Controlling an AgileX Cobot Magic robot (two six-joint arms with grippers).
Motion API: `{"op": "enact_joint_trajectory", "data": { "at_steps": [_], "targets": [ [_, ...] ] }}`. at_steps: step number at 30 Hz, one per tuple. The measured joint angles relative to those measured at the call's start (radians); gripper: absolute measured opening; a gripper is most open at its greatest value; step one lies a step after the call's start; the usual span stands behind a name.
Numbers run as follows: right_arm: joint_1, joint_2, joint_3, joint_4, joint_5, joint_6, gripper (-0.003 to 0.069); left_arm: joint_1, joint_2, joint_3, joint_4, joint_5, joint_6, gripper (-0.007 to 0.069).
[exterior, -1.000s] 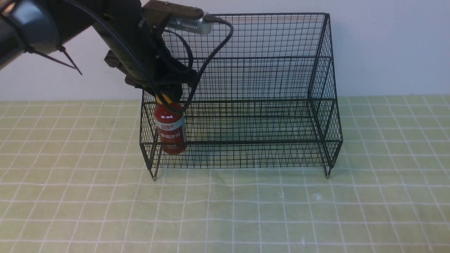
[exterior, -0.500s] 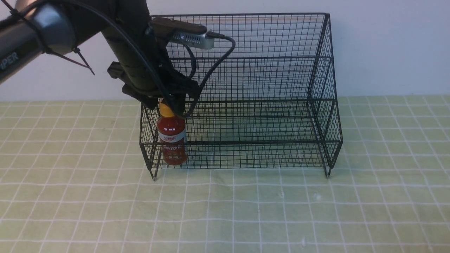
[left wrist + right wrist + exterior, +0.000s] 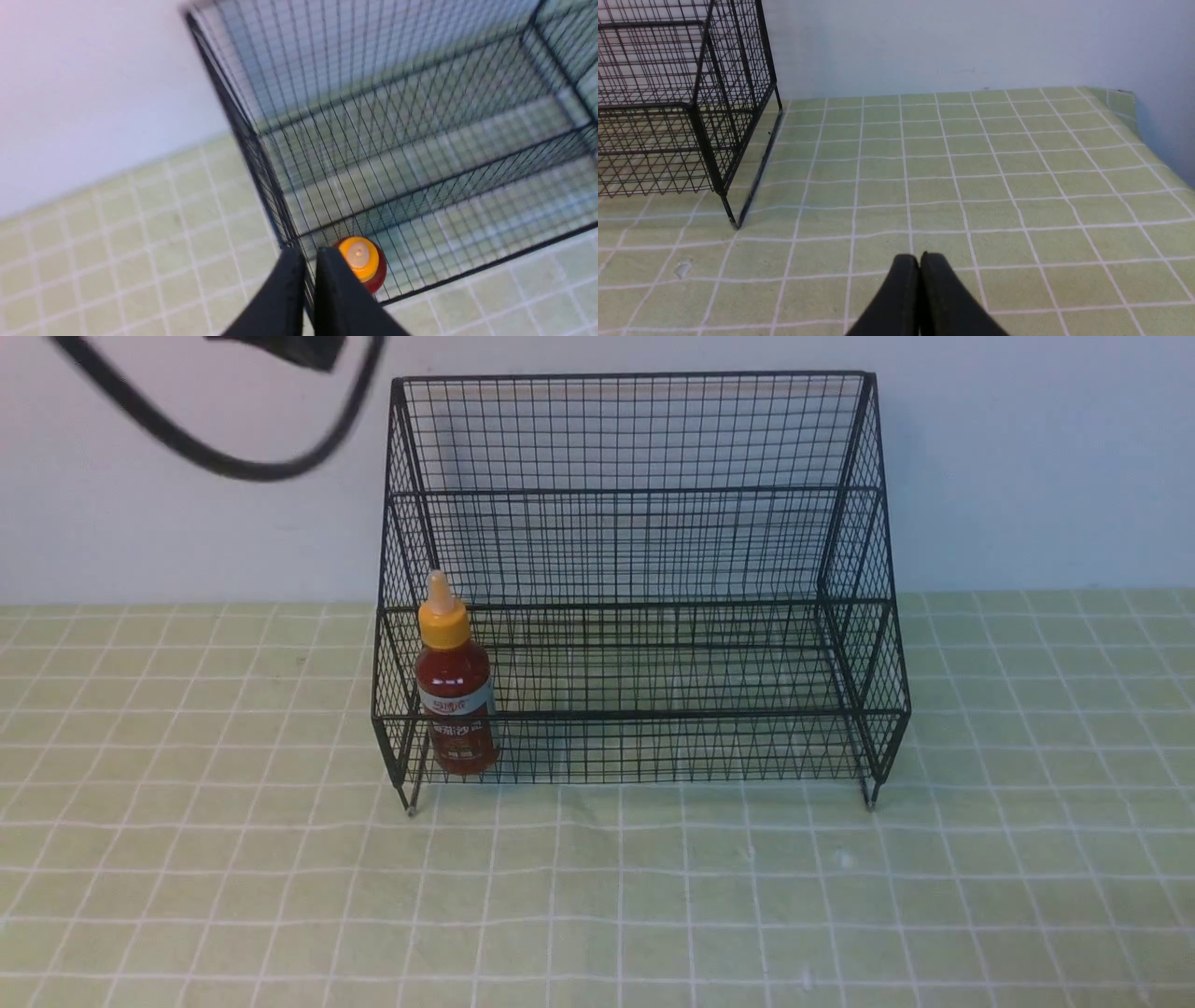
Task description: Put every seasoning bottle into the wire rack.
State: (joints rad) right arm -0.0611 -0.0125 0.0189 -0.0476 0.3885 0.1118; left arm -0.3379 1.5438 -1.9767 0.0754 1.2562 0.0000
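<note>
While upright in the left end of the lower front tier of the wire rack [image 3: 653, 715], near the far edge of the green checked surface [image 3: 597, 896], pictured untouched, yellow cap up: seasoning bottle [image 3: 455, 700]. Above it, left gripper [image 3: 309, 254] with fingers [image 3: 285, 289] drawn narrow, almost meeting, holding nothing. Over the surface's right half, right gripper [image 3: 919, 259] with fingers pressed together, likewise empty.

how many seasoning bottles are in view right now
1. The seasoning bottle stands upright in the lower front tier of the wire rack, at its left end. None seems hidden.
</note>
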Motion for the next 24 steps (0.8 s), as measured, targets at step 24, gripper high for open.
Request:
{"op": "enact_joint_trajectory", "data": {
  "at_steps": [24],
  "targets": [
    [0.000,0.000,0.000,0.000,0.000,0.000,-0.0015,0.000,-1.059,0.930,-0.115,-0.296,-0.006,-0.0006]
  ]
}}
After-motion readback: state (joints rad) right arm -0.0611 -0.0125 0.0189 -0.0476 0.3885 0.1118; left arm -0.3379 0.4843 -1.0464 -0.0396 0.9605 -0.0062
